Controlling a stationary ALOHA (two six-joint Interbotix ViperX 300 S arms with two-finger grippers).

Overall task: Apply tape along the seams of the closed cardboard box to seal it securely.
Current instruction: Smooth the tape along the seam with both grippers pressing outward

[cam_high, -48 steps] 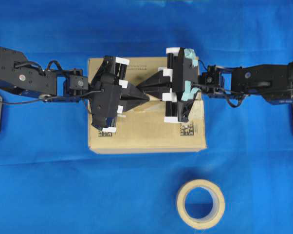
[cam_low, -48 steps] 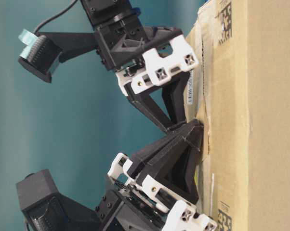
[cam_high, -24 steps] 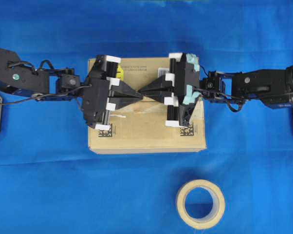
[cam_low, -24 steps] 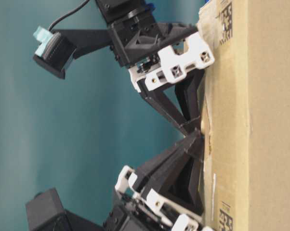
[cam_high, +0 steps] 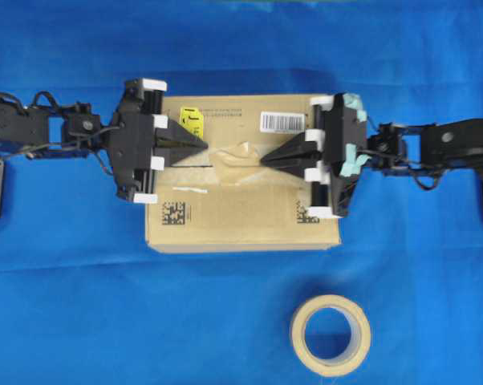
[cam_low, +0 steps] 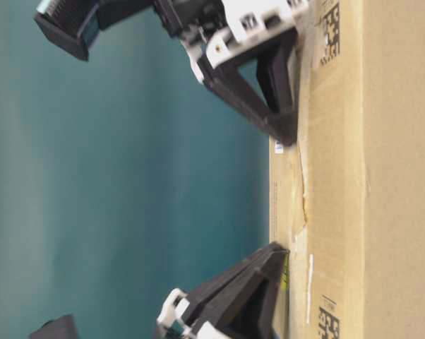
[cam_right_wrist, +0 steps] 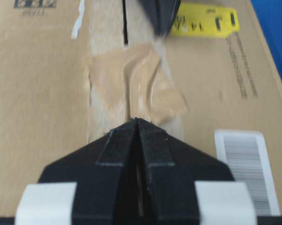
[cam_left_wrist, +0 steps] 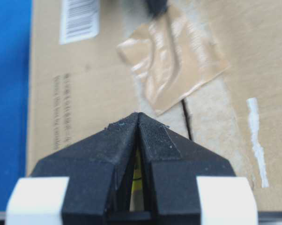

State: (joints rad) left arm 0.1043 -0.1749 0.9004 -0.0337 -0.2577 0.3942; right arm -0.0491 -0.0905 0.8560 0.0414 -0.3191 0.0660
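Cardboard box [cam_high: 241, 212] sits mid-tabletop on the blue cloth [cam_high: 81, 321], top face up, flaps closed.

Tape [cam_high: 240, 154]: a wrinkled tan piece lies on the box top, roughly central, over the pale torn-paper strip. It is puckered and not flat; in the left wrist view one corner [cam_left_wrist: 127, 47] looks lifted.

The seams [cam_left_wrist: 185, 115]: the dark line between the flaps shows bare on the left arm's side of the patch; under the patch it is covered.

Left end effector [cam_high: 203, 143]: clenched, fingertips pressed together to a point, nothing between them. Its tip sits over the box top near the yellow sticker [cam_high: 192, 122], short of the tape's edge. Whether it touches the cardboard I cannot tell from above.

Right end effector [cam_high: 265, 159]: also clenched and empty, with its tip at the opposite edge of the tape. In its own wrist view the point meets the tape's near edge [cam_right_wrist: 136, 119]. The table-level view shows this tip down against the box face [cam_low: 286, 134].

The two tips face each other across the patch, apart.

White barcode label [cam_high: 282, 121] sits near the box's far edge, beside the right end effector. Two square codes [cam_high: 172, 212] sit near the front corners.

Tan tape roll [cam_high: 330, 335] lies flat on the cloth, well apart from the box, toward the front right.
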